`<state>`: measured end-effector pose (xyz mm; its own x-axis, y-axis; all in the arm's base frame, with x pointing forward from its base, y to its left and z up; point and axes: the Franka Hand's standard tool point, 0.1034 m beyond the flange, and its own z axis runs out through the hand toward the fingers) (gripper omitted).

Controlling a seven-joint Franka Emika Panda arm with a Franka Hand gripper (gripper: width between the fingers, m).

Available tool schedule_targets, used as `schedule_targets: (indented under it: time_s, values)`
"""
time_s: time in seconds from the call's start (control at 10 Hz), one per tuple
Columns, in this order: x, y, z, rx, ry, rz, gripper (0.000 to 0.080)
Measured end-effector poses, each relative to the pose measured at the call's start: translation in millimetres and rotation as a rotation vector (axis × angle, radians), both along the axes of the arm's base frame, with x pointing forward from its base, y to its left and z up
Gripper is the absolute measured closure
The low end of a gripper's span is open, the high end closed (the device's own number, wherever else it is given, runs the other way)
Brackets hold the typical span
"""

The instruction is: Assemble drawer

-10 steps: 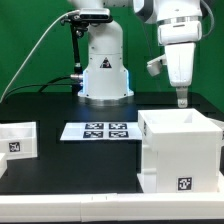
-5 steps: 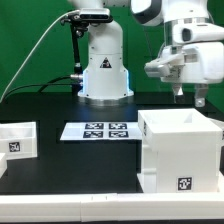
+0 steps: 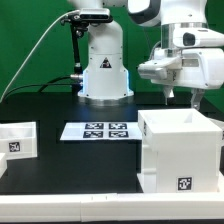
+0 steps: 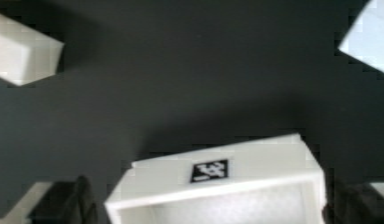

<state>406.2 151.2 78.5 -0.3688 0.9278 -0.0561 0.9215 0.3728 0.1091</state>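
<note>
The drawer is a small low white tray with a square tag on its front, resting at the exterior view's far left. The tall white cube casing stands open-topped at the exterior view's right, with a tag low on its front. My gripper hangs just above the casing's far rim, open and empty, apart from it. In the wrist view the casing lies between my two dark fingers, and my gripper holds nothing.
The marker board lies flat in the middle of the black table. The robot base stands behind it. In the wrist view a white block and a pale shape sit at the edges; I cannot tell what they are.
The wrist has turned, so both fingers now show spread apart. The gripper has barely shifted above the casing.
</note>
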Motion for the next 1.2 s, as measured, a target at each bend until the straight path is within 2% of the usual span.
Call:
schedule_targets:
  time_s: [0.1,0.2,0.3,0.7,0.8,1.0,1.1,1.2]
  values:
    - [-6.2,11.1,-1.9,0.007,-0.011,0.006,0.0151]
    - [-12.3,15.7,-4.8,0.022,-0.018,0.029,0.0151]
    - [-10.5,10.8,-5.0,0.013,-0.012,0.019,0.0151]
    - [-10.9,10.9,-5.4,0.013,-0.011,0.019,0.0151]
    - [-10.5,17.3,-5.9,0.015,-0.014,0.025,0.0151]
    - [0.0,55.0,-8.4,0.026,-0.027,0.06,0.0151]
    - [5.7,77.0,-11.0,0.058,-0.039,0.038,0.0151]
    - [5.4,86.8,-15.6,0.084,-0.045,0.039,0.0151]
